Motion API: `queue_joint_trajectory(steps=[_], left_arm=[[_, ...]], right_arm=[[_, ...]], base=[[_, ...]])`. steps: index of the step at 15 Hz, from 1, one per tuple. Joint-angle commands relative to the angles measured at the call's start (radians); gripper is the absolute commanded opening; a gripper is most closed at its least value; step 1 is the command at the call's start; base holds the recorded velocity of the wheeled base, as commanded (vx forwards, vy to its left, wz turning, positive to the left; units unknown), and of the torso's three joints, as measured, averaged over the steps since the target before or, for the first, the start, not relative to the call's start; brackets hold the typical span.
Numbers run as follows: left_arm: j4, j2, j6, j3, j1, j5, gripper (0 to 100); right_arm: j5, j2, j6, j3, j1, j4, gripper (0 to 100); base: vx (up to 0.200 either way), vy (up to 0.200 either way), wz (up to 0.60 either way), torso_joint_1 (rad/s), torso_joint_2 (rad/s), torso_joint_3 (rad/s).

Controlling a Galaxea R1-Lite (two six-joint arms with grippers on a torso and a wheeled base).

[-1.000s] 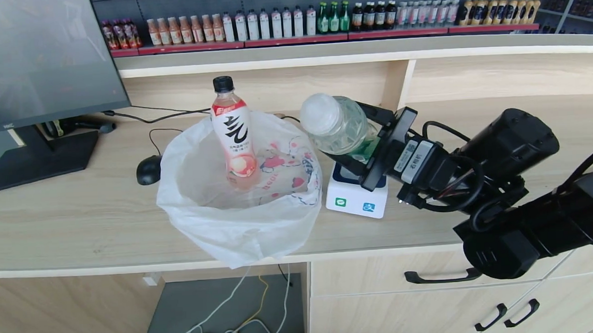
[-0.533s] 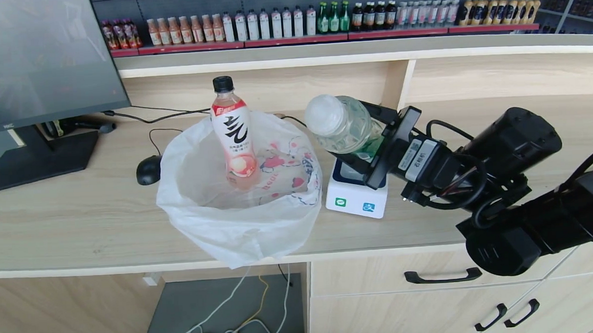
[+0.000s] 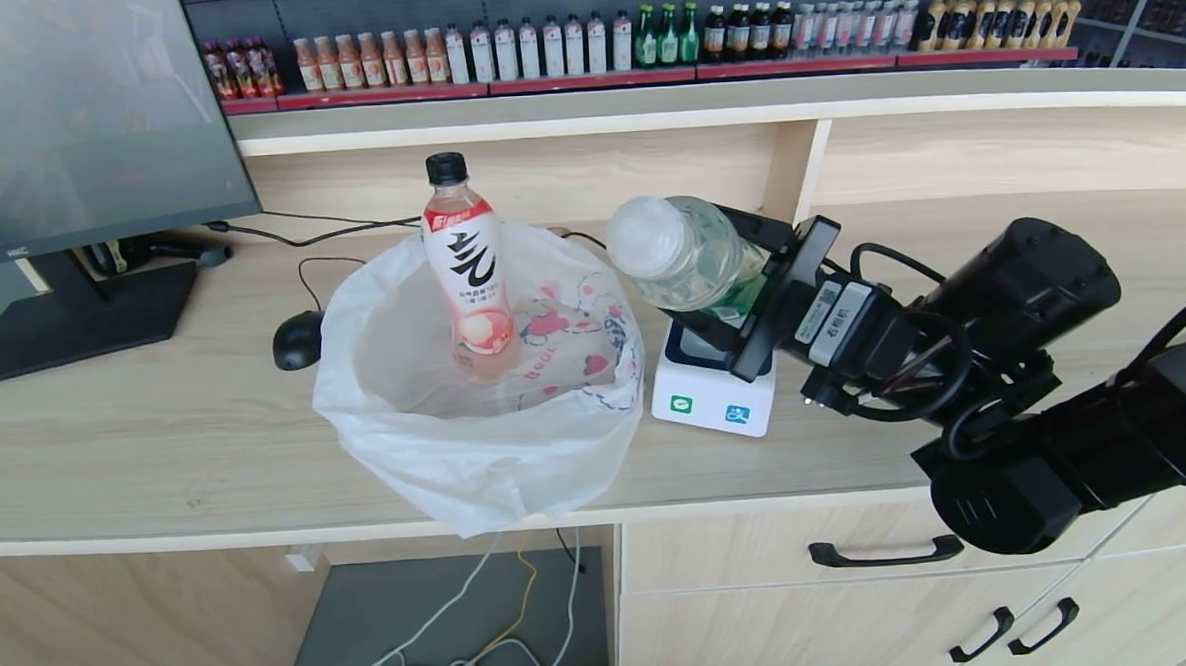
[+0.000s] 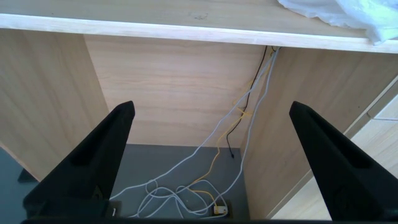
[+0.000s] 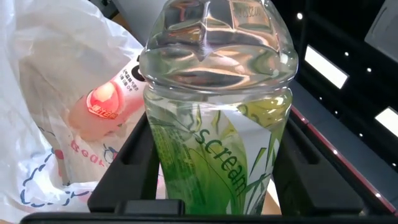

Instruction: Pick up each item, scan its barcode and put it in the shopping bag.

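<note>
Clear bottle [image 3: 685, 252], green label, lying sideways, clamped betw. right gripper [image 3: 721, 275] jaws. It hangs over the white scanner [image 3: 711, 400], just beside the shopping bag [image 3: 478, 458] rim. Pink bottle [image 3: 470, 268] upright in bag. Mouse [image 3: 298, 341] and monitor [image 3: 73, 115] farther left on wood counter [image 3: 157, 442]. Drinks shelf [image 3: 640, 41] behind. Left gripper [image 4: 211, 107] jaws apart, below counter edge, cables [image 4: 186, 190] on floor beneath.

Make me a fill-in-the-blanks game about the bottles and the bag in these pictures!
1. The right gripper is shut on a clear bottle with a ____ label.
2. The pink bottle standing in the shopping bag has a ____ cap.
3. The clear bottle is held over a ____ scanner box.
Missing words: green, black, white.
</note>
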Motion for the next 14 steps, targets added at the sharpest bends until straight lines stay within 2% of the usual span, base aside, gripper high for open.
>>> queue_joint_trajectory(steps=[1,6,9,11,14], left_arm=[[0.0,0.0,0.0,0.001,0.0,0.0,100],[0.0,0.0,0.0,0.0,0.0,0.0,100],[0.0,0.0,0.0,0.001,0.0,0.0,100],[0.0,0.0,0.0,0.0,0.0,0.0,100],[0.0,0.0,0.0,0.0,0.0,0.0,100]], right_arm=[[0.0,0.003,0.001,0.002,0.0,0.0,0],[-0.045,-0.04,0.03,-0.003,0.013,0.0,0],[-0.131,-0.055,0.079,-0.008,0.08,0.0,0],[-0.258,-0.057,0.148,0.005,0.163,0.0,0],[-0.602,-0.072,0.277,-0.009,0.269,0.0,0]], base=[[0.0,0.0,0.0,0.0,0.0,0.0],[0.0,0.0,0.0,0.0,0.0,0.0],[0.0,0.0,0.0,0.0,0.0,0.0],[0.0,0.0,0.0,0.0,0.0,0.0],[0.0,0.0,0.0,0.0,0.0,0.0]])
